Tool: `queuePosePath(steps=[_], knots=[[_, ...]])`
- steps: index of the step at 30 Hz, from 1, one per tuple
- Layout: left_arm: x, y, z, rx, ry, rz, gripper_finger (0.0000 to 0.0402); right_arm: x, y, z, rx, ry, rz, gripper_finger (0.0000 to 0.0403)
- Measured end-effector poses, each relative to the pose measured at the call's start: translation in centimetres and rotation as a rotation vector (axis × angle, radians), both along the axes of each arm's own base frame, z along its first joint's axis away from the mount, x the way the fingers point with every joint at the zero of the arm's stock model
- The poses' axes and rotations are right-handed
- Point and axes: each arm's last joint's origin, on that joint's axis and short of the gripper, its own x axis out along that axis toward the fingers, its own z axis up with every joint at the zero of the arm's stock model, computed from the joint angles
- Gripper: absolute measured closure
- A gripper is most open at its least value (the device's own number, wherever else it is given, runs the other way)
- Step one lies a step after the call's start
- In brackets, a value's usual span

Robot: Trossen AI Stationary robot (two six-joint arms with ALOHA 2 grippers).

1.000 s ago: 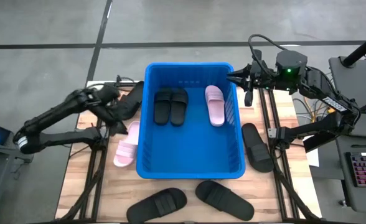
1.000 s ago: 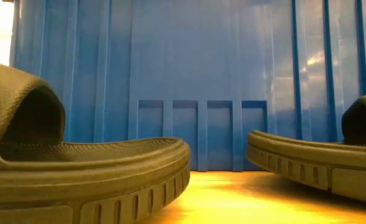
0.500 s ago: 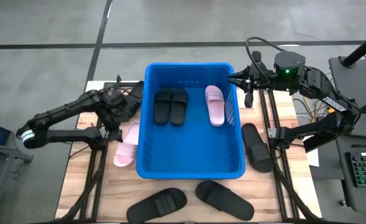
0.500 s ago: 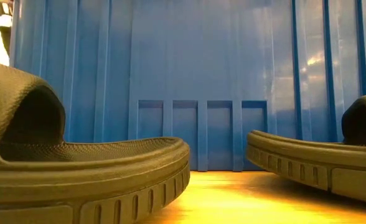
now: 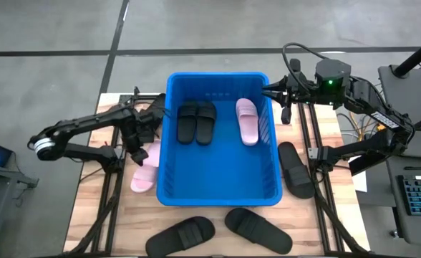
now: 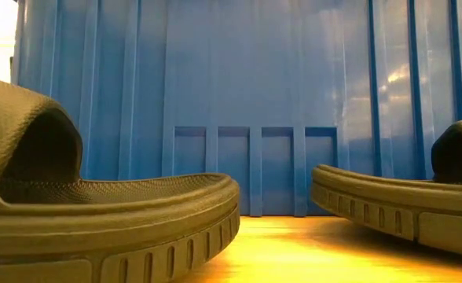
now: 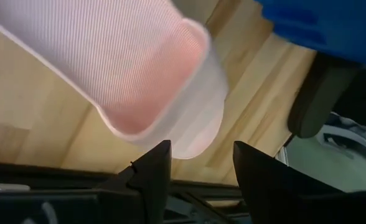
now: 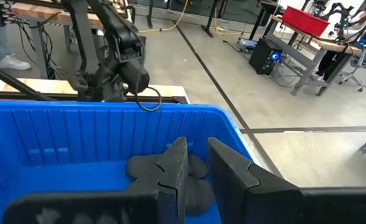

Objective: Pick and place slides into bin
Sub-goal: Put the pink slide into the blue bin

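Seen from above: big blue bin (image 5: pixel 221 183) sitting in the middle of the frame on the wooden surface (image 5: pixel 89 215). Inside it, near the top, two black slides (image 5: pixel 197 120) lying side by side, and one pink slide (image 5: pixel 247 120) lying to their right.

Outside the bin: another pink slide (image 5: pixel 146 166) lying at middle left, just beside the bin's left wall. One black slide (image 5: pixel 295 169) lying at middle right. Two more black slides (image 5: pixel 219 231) lying along the bottom edge.

Left claw (image 5: pixel 140 135) hanging over the top end of that outer pink slide. Too small from above to tell how its fingers are standing. Up close from the left wrist: pink slide (image 7: pixel 133 74) filling the upper left, both dark fingers (image 7: pixel 152 177) standing apart below it, nothing between them, bin corner (image 7: pixel 332 25) showing at upper right.

Right claw (image 5: pixel 266 89) hanging at the bin's upper right corner. From the right wrist: fingers (image 8: pixel 177 165) standing only a narrow gap apart, holding nothing, with the bin wall (image 8: pixel 77 134) and the far left arm (image 8: pixel 114 68) beyond.

From the low camera: only the bin's ribbed blue wall (image 6: pixel 254 102) and two black slides, one at lower left (image 6: pixel 97 212) and one at lower right (image 6: pixel 404 204). No claws showing there.
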Motion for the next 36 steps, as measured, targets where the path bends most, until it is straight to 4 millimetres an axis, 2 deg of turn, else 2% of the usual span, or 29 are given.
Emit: queuePosePath(steps=[9, 19, 25, 36], knots=[[1.5, 1.0, -2.7, -0.042, 0.071, -0.004, 0.0244, 0.0, 0.0, 0.0, -0.025, 0.007, 0.007, 0.0349], [2.3, 1.6, -3.7, -0.034, 0.088, -0.011, 0.0244, 0.0, 0.0, 0.0, -0.035, 0.009, 0.010, 0.0349], [2.4, 1.2, -4.2, -0.155, 0.063, -0.025, 0.0244, 0.0, 0.0, 0.0, -0.034, 0.010, 0.010, 0.0349], [2.7, 1.4, -5.6, -0.160, 0.176, -0.026, 0.0244, -0.1, 0.0, 0.0, -0.055, 0.017, 0.017, 0.0349]])
